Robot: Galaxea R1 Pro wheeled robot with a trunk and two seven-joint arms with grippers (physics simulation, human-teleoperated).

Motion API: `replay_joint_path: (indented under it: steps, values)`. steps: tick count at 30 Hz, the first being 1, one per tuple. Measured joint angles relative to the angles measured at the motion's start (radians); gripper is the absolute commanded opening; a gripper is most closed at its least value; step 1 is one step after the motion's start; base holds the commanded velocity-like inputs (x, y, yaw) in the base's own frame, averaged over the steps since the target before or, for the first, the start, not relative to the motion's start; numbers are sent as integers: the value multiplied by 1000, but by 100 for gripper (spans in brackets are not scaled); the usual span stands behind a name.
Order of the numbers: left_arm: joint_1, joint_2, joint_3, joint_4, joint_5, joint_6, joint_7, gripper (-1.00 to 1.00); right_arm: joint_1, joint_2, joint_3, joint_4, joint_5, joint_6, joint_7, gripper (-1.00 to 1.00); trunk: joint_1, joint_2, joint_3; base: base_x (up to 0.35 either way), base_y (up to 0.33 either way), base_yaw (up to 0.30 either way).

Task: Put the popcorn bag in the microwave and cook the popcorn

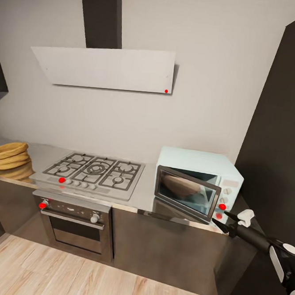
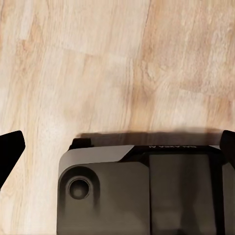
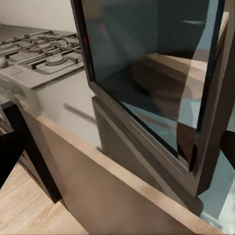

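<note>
The popcorn bag (image 1: 6, 154), a squat tan-mustard sack with a thick rolled rim, sits on the countertop (image 1: 147, 196) at the far left, cut by the picture's edge. The mint-blue microwave (image 1: 199, 162) stands at the counter's right end. Its dark glass door (image 1: 186, 190) is ajar, the right edge swung outward. A tan-brown shape shows through the glass (image 3: 147, 73); I cannot tell what it is. My right gripper (image 1: 220, 218) is open at the door's lower right corner, its fingers spread wide. My left gripper (image 2: 117, 147) is open, hanging over the wooden floor, holding nothing.
A gas hob (image 1: 94, 170) lies between bag and microwave, a built-in oven (image 1: 72, 223) below it and a slanted white hood (image 1: 105, 66) above. A tall dark cabinet (image 1: 277, 131) closes off the right side. The robot's base (image 2: 147, 191) is under the left gripper.
</note>
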Motion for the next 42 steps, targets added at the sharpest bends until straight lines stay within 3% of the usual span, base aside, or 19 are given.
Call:
replay_joint_path:
  steps: [5,24,42]
  values:
    - [0,0,-1,0,0,0,0,100,0,4,0,6,0,37,-9,100,0,0,0,16,0,0]
    - [0,4,3,0,1,0,0,100,0,9,2,7,1,37,-49,100,0,0,0,138,-30,0]
    - [0,2,3,0,1,0,0,100,0,10,7,7,2,35,-51,100,0,0,0,34,-27,0]
